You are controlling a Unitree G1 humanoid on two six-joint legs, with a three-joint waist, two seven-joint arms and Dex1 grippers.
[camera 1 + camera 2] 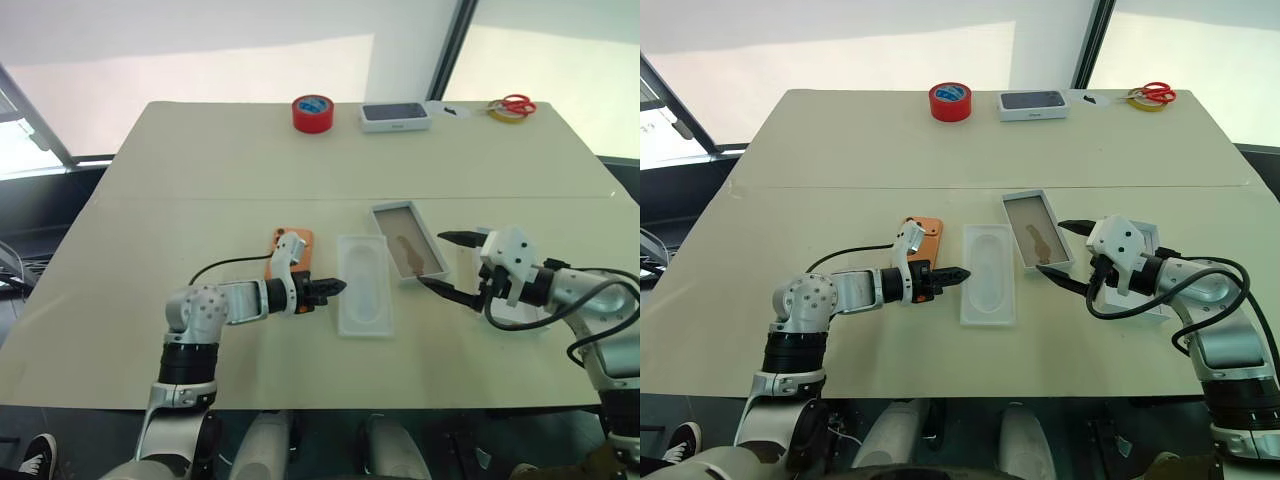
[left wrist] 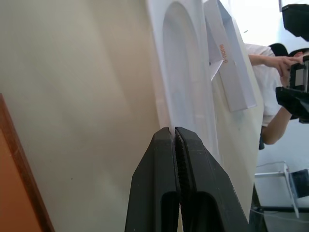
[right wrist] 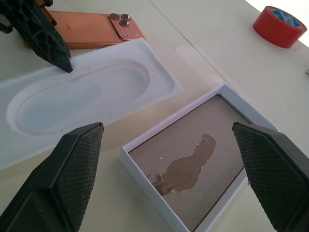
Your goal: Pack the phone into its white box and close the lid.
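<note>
1. Phone (image 3: 94,30): the orange handset lies flat on the counter (image 1: 200,170), back up with its lens cluster showing, its long axis running roughly away from the robot. It sits just beside the left edge of the white moulded insert (image 1: 364,284), and the left gripper's (image 1: 333,288) wrist hangs over its near end.

2. Left jaws: pressed together on the thin near-left edge of the insert, tips pointing right. In the left wrist view the phone shows as an orange sliver off to the side of the closed fingers (image 2: 159,183), so it lies behind and beside the tips, not ahead of them.

3. White box (image 3: 193,159): the tan-floored tray rests just right of the insert, turned at a clear angle to the phone, with the insert between the two.

4. Right gripper (image 1: 450,265): jaws wide apart and empty, aimed left at the near-right corner of the box. What looks like the lid (image 1: 1147,245) lies partly hidden under this arm.

5. Judgement: the left arm is plainly the nearer one to the phone, with the right arm nearer the box. The left jaws would likely have to part and draw back before they could close across the phone's narrow width.
</note>
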